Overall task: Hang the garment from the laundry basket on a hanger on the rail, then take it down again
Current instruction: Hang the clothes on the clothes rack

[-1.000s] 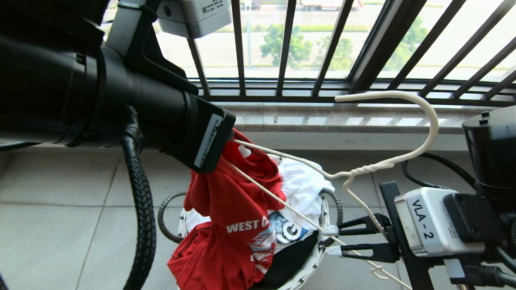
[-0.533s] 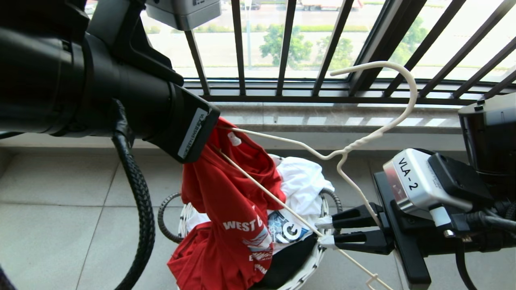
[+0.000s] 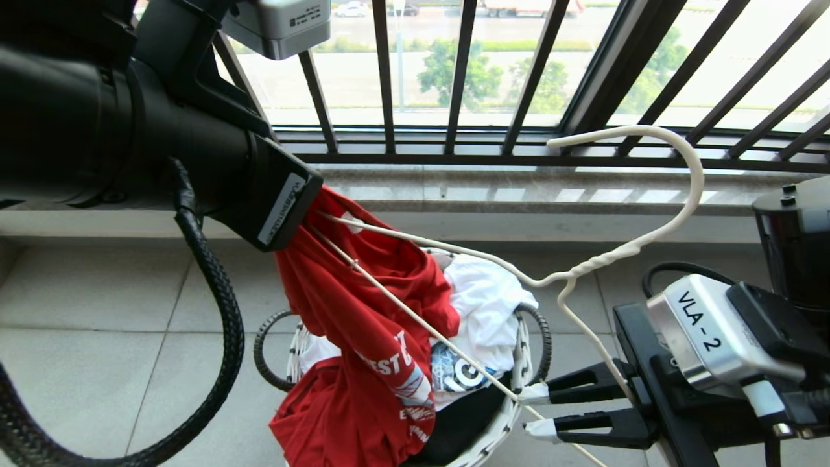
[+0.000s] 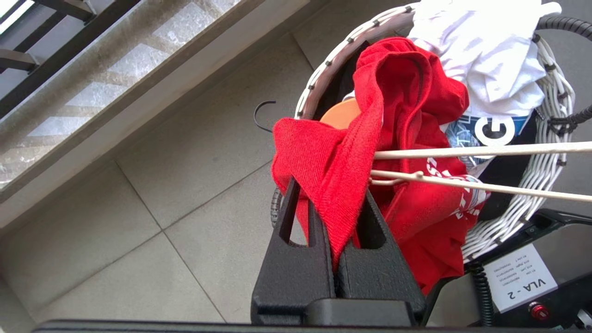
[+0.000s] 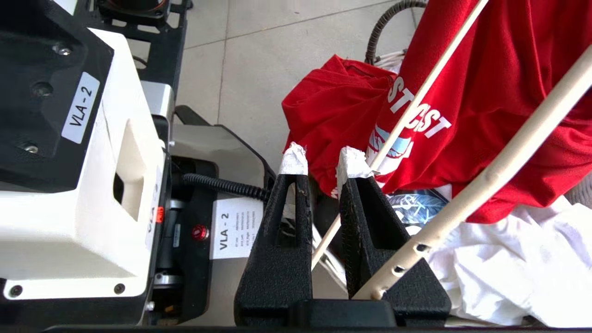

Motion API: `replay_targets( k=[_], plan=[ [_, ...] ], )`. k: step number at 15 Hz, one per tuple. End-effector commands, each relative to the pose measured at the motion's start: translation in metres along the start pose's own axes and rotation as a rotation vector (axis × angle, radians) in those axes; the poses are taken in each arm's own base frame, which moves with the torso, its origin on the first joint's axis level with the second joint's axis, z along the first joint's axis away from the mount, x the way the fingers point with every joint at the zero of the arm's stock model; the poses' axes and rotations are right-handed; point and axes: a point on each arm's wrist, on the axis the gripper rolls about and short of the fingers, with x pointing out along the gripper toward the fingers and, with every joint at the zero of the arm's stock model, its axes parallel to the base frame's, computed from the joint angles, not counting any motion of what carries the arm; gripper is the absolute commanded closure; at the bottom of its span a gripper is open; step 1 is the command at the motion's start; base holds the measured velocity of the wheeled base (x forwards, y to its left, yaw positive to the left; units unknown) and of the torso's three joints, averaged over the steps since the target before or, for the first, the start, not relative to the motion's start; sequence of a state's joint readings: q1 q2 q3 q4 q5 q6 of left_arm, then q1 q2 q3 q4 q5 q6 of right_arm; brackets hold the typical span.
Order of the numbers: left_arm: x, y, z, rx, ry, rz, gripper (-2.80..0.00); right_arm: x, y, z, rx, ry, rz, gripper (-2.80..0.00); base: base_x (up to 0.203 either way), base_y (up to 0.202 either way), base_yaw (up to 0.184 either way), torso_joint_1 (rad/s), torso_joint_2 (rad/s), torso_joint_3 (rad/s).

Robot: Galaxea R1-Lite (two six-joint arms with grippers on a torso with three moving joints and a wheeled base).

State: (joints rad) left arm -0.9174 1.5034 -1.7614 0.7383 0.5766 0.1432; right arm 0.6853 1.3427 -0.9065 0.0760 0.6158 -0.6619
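Note:
The red garment (image 3: 363, 305) hangs out of the white woven laundry basket (image 3: 522, 353), its lower part still over the basket's rim. My left gripper (image 4: 330, 187) is shut on a fold of the garment (image 4: 333, 157), up at the left above the basket. The off-white wire hanger (image 3: 583, 267) lies slanted, one end inside the red cloth, its hook up at the right. My right gripper (image 3: 537, 410) holds the hanger (image 5: 407, 118) at its other end, the bottom wire running between the white-taped fingertips (image 5: 354, 162). The rail is out of view.
A white garment (image 3: 486, 292) and a black one (image 3: 460, 421) lie in the basket (image 4: 545, 171). Behind it run a stone sill (image 3: 493, 191) and the dark window railing (image 3: 460, 71). Grey floor tiles (image 3: 97, 337) surround the basket. My own base (image 5: 92, 185) stands close by.
My left gripper has drawn the garment's top to the left and a little up. The hanger's hook rocked up, then came back down. My right gripper shifted slightly and its wrist rolled.

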Motion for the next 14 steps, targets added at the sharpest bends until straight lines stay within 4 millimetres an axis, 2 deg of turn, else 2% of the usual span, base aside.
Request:
replay_targets(
  k=[1,6,10,14],
  plan=[
    [0.007,-0.003,0.007,-0.005,-0.003,0.006,0.0,0.001,0.006,0.0,-0.007,-0.012,0.031,0.0,0.0,0.0,0.0,0.0,0.0,0.0],
    [0.027,-0.015,0.02,0.001,0.0,0.0,0.0,0.007,0.013,-0.007,0.009,-0.003,0.082,0.0,0.0,0.0,0.0,0.0,0.0,0.0],
    [0.014,-0.029,0.023,0.003,-0.038,-0.059,0.0,0.011,0.009,-0.009,0.007,-0.012,0.07,0.0,0.0,0.0,0.0,0.0,0.0,0.0],
    [0.0,-0.037,0.024,-0.057,-0.055,-0.02,0.0,0.013,0.0,-0.015,0.029,0.01,0.041,0.0,0.0,0.0,0.0,0.0,0.0,0.0]
  ],
)
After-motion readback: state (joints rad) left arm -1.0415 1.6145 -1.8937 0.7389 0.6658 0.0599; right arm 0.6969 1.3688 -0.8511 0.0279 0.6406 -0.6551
